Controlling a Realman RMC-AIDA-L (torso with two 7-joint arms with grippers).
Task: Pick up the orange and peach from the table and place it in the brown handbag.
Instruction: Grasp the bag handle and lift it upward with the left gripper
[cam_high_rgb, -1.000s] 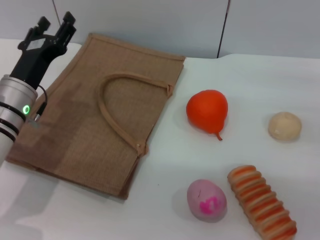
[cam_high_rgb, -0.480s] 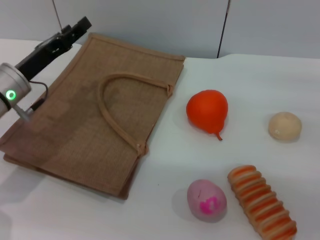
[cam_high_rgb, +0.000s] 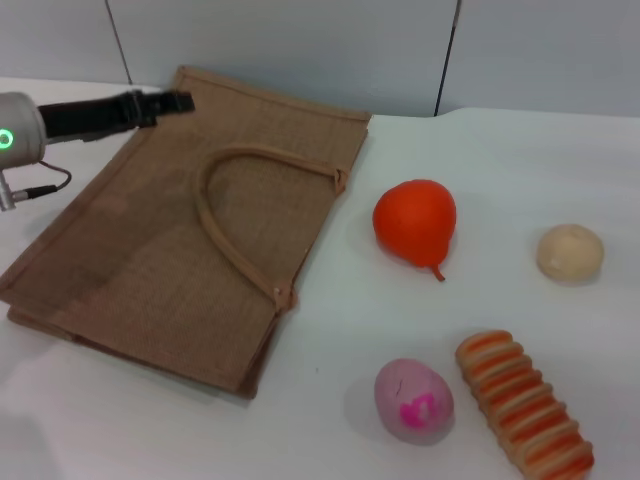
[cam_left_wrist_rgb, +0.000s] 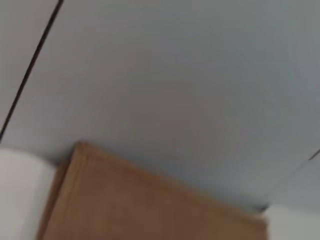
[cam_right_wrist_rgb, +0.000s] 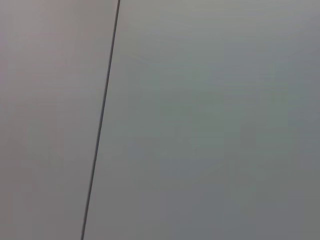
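The brown handbag (cam_high_rgb: 190, 240) lies flat on the white table at the left, its looped handle (cam_high_rgb: 230, 215) resting on top. The orange (cam_high_rgb: 414, 221) sits to the right of the bag. The peach (cam_high_rgb: 413, 400) lies near the front edge, below the orange. My left gripper (cam_high_rgb: 178, 101) reaches in from the left, level and pointing right, above the bag's far left corner. It holds nothing that I can see. The left wrist view shows the bag's far edge (cam_left_wrist_rgb: 140, 205) against the grey wall. My right gripper is out of view.
An orange-and-cream striped loaf (cam_high_rgb: 525, 418) lies at the front right, beside the peach. A beige round lump (cam_high_rgb: 569, 252) sits at the right. A grey wall (cam_high_rgb: 300, 40) stands behind the table. The right wrist view shows only wall.
My left arm has swung from pointing up and away to lying level and pointing right over the bag's far left corner. The fruits and the bag have not moved.
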